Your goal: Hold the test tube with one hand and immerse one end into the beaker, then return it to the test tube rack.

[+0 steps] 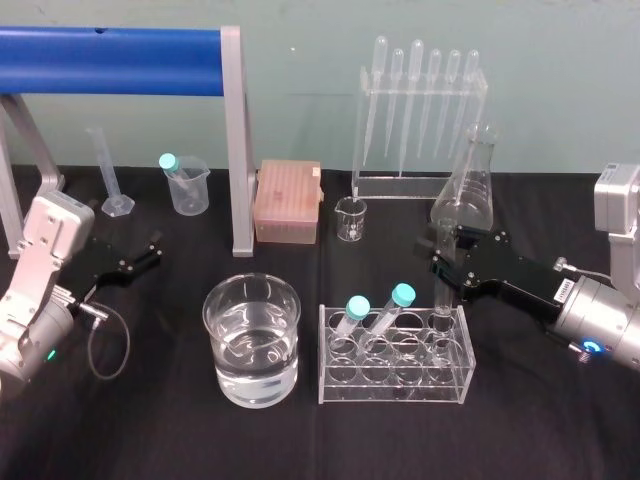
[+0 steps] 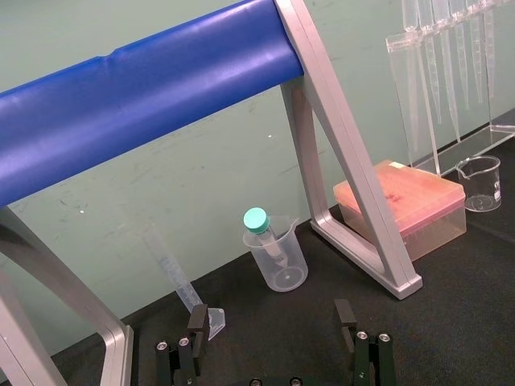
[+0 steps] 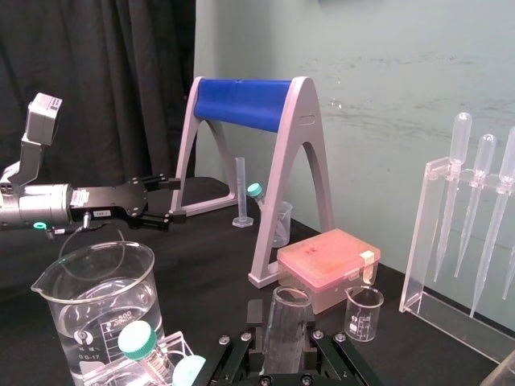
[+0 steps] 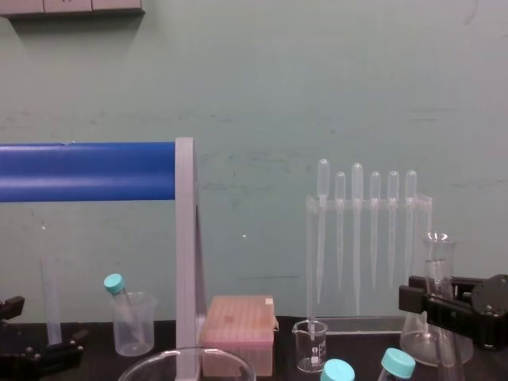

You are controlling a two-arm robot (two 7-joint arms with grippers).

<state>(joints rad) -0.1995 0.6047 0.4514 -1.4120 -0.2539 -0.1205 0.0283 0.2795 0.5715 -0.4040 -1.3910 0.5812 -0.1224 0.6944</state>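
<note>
Right gripper (image 1: 447, 256) clenched on upper test tube (image 1: 441, 297), centre-right, tube standing in rack (image 1: 395, 386); thin glass probably light, slippery, fragile; gentle grip advisable; left gripper (image 1: 152, 250) released, left.

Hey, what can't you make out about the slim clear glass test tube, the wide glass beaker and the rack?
Slim clear glass test tube: right wrist view, the right gripper covers its lower length; head view, its rounded bottom blurs into the clear plastic rack.
Wide clear glass beaker: chest view, bottom edge cuts off all below its rim.
Open left gripper: left wrist view, bottom edge cuts its base.
</note>
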